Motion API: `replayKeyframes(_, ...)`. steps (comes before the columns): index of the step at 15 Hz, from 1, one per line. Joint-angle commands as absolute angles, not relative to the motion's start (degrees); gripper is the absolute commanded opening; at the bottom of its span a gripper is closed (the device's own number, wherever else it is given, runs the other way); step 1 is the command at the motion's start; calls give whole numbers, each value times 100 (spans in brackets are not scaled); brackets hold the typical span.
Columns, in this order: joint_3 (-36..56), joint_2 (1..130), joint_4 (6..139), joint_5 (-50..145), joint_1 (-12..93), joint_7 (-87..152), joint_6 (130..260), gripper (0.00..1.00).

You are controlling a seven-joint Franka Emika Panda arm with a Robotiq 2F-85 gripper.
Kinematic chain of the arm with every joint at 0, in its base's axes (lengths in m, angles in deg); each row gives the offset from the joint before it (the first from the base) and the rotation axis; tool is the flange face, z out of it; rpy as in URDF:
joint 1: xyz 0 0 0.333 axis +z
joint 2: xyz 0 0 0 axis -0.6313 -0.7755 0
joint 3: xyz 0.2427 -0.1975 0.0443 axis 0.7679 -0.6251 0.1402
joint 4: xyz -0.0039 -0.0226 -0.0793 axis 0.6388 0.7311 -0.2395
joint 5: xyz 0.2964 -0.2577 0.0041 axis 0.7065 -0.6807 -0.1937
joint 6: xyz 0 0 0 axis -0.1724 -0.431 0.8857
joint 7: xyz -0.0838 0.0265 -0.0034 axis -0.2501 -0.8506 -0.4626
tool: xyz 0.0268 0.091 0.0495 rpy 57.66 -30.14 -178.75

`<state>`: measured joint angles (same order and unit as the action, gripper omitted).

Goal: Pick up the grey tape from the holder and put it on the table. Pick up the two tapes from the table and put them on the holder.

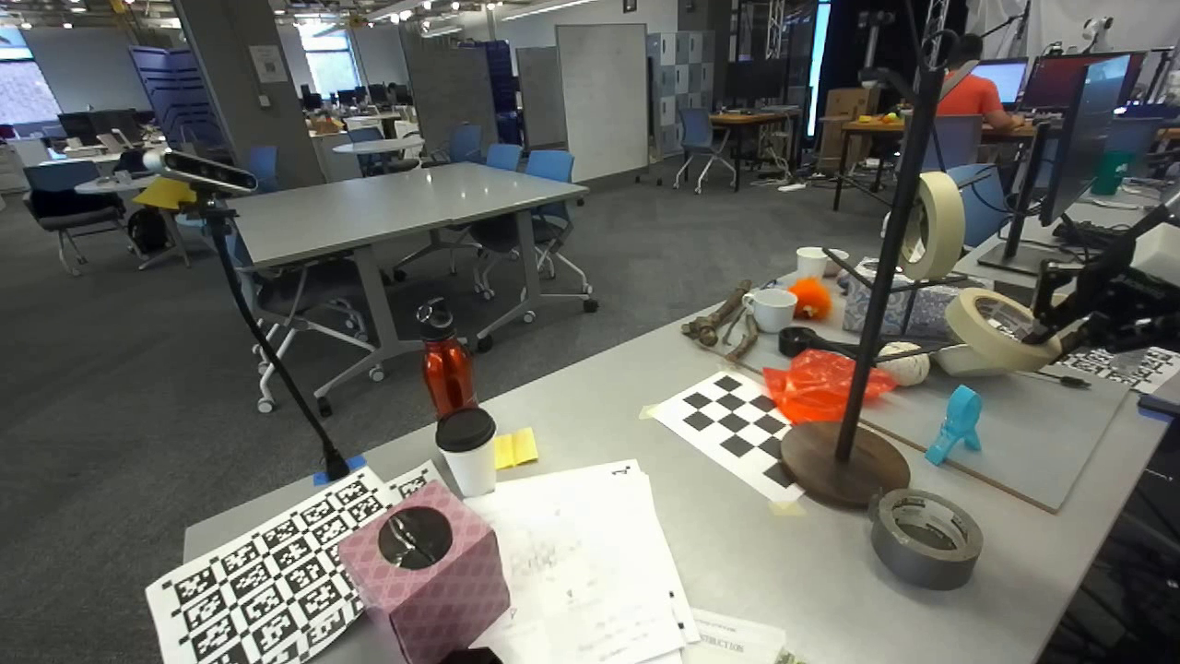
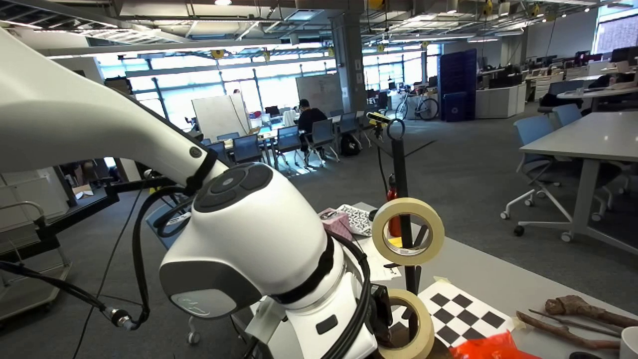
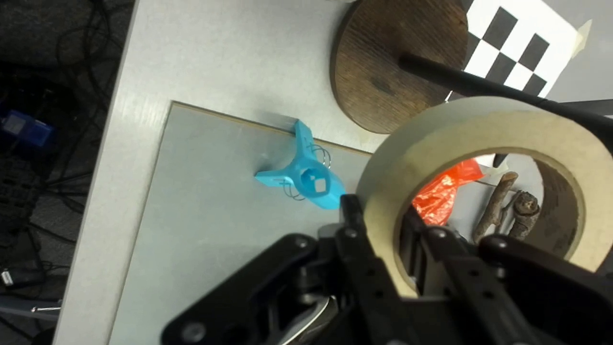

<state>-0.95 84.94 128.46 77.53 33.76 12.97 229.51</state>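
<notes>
The table (image 1: 811, 572), in an exterior view, bears the grey tape (image 1: 922, 567) below the gripper (image 1: 1051, 339). In an exterior view, the upper cream roll (image 2: 437, 232) hangs on the holder (image 2: 400, 174), above the gripper. In the wrist view, the gripper clamps the lower cream roll (image 3: 474, 127).

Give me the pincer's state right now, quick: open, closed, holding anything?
Pincer: closed, holding one cream tape roll, pinching the ring's wall from inside and outside.
</notes>
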Motion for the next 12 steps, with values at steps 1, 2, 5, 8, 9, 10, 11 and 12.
replayKeyframes(1,-96,8520,12784,8735,3623,2034,23019,5)
replayKeyframes(2,-95,8495,12751,8955,3665,2216,22996,5)
replayKeyframes(5,-88,8475,12816,8833,3618,2109,22951,21)
replayKeyframes(8,-88,8467,12808,8907,3641,2161,22951,21)
replayKeyframes(9,-88,8467,12807,8908,3641,2162,22951,5)
replayKeyframes(10,-89,8434,12786,8931,3646,2185,22941,5)
replayKeyframes(11,-91,8376,12753,8976,3653,2207,22945,5)
replayKeyframes(12,-94,8328,12724,8996,3652,2212,22933,5)
